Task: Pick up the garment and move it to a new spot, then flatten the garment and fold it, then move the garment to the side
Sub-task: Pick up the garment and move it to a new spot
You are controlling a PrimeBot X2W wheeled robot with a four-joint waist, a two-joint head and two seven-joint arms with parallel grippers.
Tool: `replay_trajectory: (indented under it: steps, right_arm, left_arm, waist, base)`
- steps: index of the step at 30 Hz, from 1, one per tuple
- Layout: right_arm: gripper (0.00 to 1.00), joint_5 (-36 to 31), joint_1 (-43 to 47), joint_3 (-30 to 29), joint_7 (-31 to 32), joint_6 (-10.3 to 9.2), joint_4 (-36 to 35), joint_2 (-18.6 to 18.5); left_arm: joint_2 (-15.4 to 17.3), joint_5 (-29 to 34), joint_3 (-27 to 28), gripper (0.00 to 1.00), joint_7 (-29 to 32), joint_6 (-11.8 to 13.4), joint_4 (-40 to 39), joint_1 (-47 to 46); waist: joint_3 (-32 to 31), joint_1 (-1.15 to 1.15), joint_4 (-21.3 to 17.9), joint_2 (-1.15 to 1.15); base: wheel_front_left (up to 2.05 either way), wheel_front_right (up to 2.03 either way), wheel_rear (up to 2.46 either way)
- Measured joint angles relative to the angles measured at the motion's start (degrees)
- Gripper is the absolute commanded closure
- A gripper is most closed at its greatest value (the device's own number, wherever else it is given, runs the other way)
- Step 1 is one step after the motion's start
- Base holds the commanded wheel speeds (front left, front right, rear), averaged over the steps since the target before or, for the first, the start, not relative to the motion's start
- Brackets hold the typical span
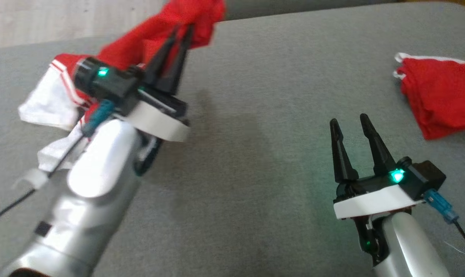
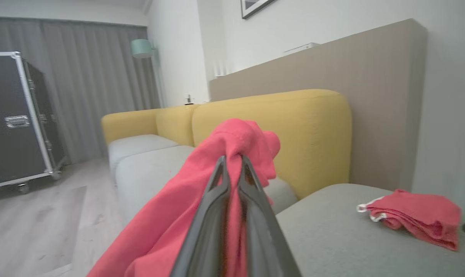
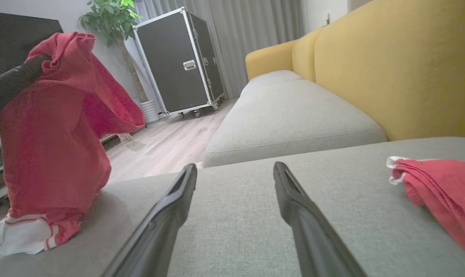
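At the left of the grey sofa cushion (image 1: 255, 161), the left gripper (image 1: 183, 27) was clamped on a bunch of the red garment (image 1: 136, 44), holding it raised while its white-striped hem lay on the cushion. The right gripper (image 1: 349, 120) hung empty, jaws wide, left of a folded red garment (image 1: 440, 96).

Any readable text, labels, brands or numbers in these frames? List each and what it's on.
None readable.
flight case: no label shows.
sheet on the floor: marks too blurred to read.
framed picture: no lettering shows.
held garment, folded garment: white trim, no print.
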Motion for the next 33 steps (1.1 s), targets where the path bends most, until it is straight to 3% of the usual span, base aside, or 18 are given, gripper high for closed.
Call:
replay_trajectory:
  steps: [8,12,13,14,20,23,33]
  right_arm:
    - [0.0,1.86,-0.46,1.21,0.01,0.0,-0.71,-0.01]
    - [0.0,2.55,-1.33,1.93,0.01,0.0,-0.82,-0.01]
    - [0.0,2.58,-1.49,1.93,0.01,0.0,-0.9,-0.01]
    - [0.0,2.58,-1.52,1.91,0.01,0.0,-0.94,-0.01]
    - [0.0,2.93,-1.52,0.73,0.01,0.0,-1.01,-0.01]
    - [0.0,2.88,-1.51,0.11,0.01,0.0,-1.0,-0.01]
    - [0.0,-0.11,-0.56,-4.61,0.0,0.0,-0.52,0.01]
  left_arm:
    - [-8.33,1.68,-2.04,1.0,0.0,0.09,3.32,-4.16]
    - [-10.72,1.56,-3.01,1.0,0.0,0.62,5.01,-7.04]
    - [-10.85,1.27,-3.2,0.67,0.0,0.7,5.56,-7.2]
    - [-10.89,0.62,-3.41,0.0,0.0,0.7,6.14,-7.19]
    - [-11.07,-1.41,-4.44,0.0,0.0,1.47,6.51,-7.09]
    - [-10.87,-0.6,-2.0,0.0,0.0,2.08,6.16,-6.27]
    - [-3.12,3.35,8.44,0.0,0.0,3.05,1.01,7.56]
  waist:
    - [1.97,0.01,-5.67,0.0]
    - [3.02,0.01,-8.03,0.0]
    - [3.21,0.01,-8.5,0.0]
    - [3.4,0.01,-8.87,0.0]
    - [3.77,0.01,-8.41,0.0]
    - [3.33,0.01,-6.77,0.0]
    - [-0.44,0.01,0.55,0.0]
  base:
    - [0.0,0.0,0.0]
    - [0.0,0.0,0.0]
    - [0.0,0.0,0.0]
    - [0.0,0.0,0.0]
    - [0.0,0.0,0.0]
    - [0.0,0.0,0.0]
    - [0.0,0.0,0.0]
